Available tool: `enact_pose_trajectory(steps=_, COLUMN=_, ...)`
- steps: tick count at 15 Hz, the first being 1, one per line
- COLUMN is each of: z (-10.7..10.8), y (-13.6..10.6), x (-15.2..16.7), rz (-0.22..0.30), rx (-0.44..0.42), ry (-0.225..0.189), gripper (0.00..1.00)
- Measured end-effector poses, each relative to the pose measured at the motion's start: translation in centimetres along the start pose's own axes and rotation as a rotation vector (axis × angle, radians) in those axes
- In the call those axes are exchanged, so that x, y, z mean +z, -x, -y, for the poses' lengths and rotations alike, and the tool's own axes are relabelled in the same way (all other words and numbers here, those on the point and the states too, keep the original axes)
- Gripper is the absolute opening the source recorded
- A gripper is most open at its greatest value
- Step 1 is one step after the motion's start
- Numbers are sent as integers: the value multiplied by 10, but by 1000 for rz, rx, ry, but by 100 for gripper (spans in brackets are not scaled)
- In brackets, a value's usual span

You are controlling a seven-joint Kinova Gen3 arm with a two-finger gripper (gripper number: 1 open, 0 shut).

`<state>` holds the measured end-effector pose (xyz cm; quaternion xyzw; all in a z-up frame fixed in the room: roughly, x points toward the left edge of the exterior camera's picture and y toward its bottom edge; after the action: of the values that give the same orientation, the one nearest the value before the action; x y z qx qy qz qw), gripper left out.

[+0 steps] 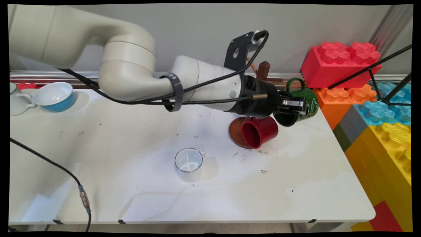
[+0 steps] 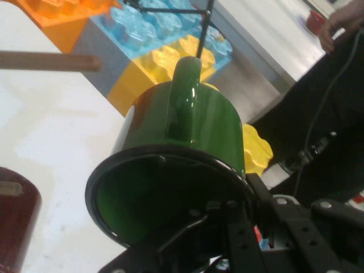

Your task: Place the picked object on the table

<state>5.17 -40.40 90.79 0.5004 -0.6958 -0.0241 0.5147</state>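
Nearest, a white enamel mug (image 1: 188, 168) stands alone on the white table (image 1: 98, 184). Beyond it a red mug (image 1: 260, 131) hangs on a wooden mug tree, above its round brown base (image 1: 234, 131). Just above and right of these, the gripper (image 1: 293, 106) is clamped on the rim of a green mug (image 1: 302, 105), one finger inside the mouth, carrying it tilted in the air with its handle uppermost. Directly behind stands the wooden mug tree (image 1: 263, 70). Holding it well here seems to mean a steady wrist, clearing the red mug below. Far left sits a blue bowl (image 1: 55, 95).
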Motion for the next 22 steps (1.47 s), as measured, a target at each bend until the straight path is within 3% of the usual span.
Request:
enact_pose_trajectory(steps=5, z=-3, y=-10, x=-12, rz=34, rx=44, ry=-17, gripper=0)
enact_pose_trajectory(steps=11, z=-9, y=-12, x=-22, rz=87, rx=56, ry=-71, gripper=0)
enact_pose_trajectory(steps=18, z=-29, y=-24, x=-30, rz=158, rx=7, ry=-121, gripper=0)
enact_pose_trajectory(steps=22, z=-47, y=-32, x=-31, rz=215, rx=-37, ry=-172, gripper=0)
